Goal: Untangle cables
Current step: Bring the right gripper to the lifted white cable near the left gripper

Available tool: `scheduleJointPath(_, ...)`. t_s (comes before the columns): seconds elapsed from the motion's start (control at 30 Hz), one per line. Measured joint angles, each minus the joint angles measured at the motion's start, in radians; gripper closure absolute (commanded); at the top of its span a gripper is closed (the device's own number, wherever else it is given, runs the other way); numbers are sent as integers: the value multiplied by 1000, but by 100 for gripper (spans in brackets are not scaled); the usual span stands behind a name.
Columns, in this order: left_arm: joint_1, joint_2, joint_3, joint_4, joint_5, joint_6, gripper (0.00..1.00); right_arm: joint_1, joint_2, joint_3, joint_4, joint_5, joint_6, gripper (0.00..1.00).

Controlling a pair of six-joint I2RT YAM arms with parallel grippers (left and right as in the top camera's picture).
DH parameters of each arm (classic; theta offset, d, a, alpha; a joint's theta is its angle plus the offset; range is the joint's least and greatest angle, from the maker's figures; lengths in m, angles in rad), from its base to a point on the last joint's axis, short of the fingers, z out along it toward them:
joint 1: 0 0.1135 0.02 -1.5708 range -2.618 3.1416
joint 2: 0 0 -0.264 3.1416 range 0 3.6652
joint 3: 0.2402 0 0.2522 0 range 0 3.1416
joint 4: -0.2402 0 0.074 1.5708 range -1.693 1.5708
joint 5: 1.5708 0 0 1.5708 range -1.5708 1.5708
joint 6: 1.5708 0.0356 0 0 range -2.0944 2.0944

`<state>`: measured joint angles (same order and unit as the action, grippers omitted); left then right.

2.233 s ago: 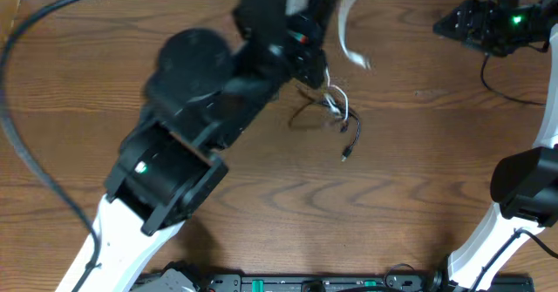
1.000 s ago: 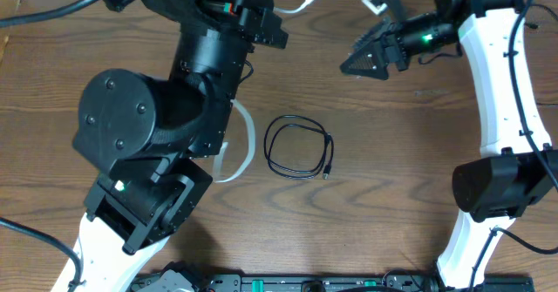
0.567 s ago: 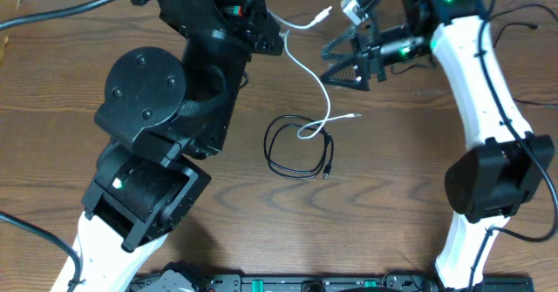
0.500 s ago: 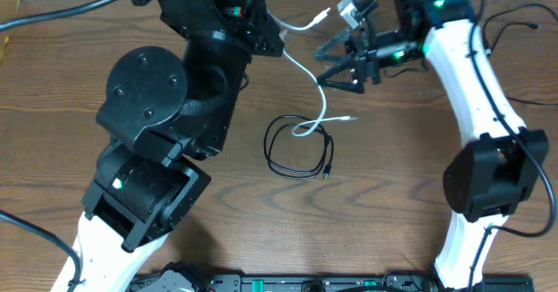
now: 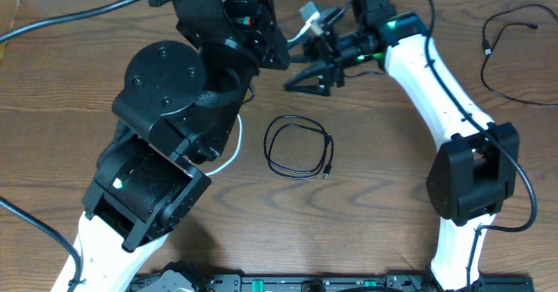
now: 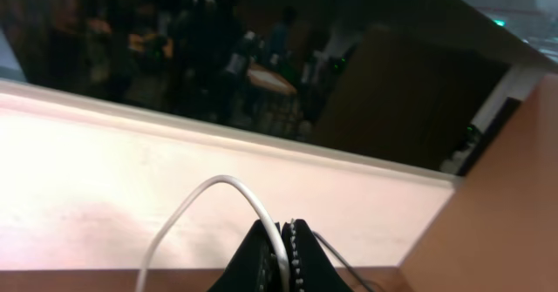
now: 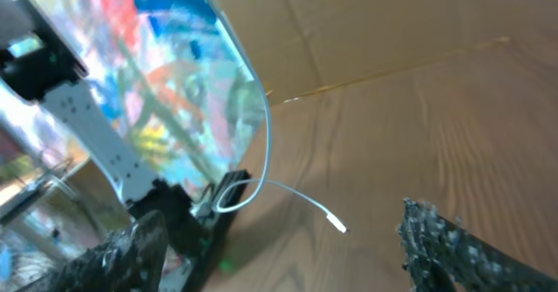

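Left hand [image 6: 283, 240] clenches the white cable [image 6: 205, 192]; the released right hand [image 7: 283, 240] should centre its dangling plug [image 7: 336, 225] before closing.

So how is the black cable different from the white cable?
The black cable lies coiled in a loop on the table; the white cable curves up in an arc. Nothing grips the black cable, while the left claw is shut on the white cable. Both are thin cords.
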<state>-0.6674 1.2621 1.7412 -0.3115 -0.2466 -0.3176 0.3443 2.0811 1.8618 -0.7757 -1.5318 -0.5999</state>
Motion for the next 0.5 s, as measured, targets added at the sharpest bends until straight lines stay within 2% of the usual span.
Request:
scheduleJointPath(0.33,0,2,0,1,85,-51,93,54,0,0,500,11,461,16)
scheduleJointPath(0.5,0,4,0,24,92,-56,93,72,0,0,639,-4,634,25)
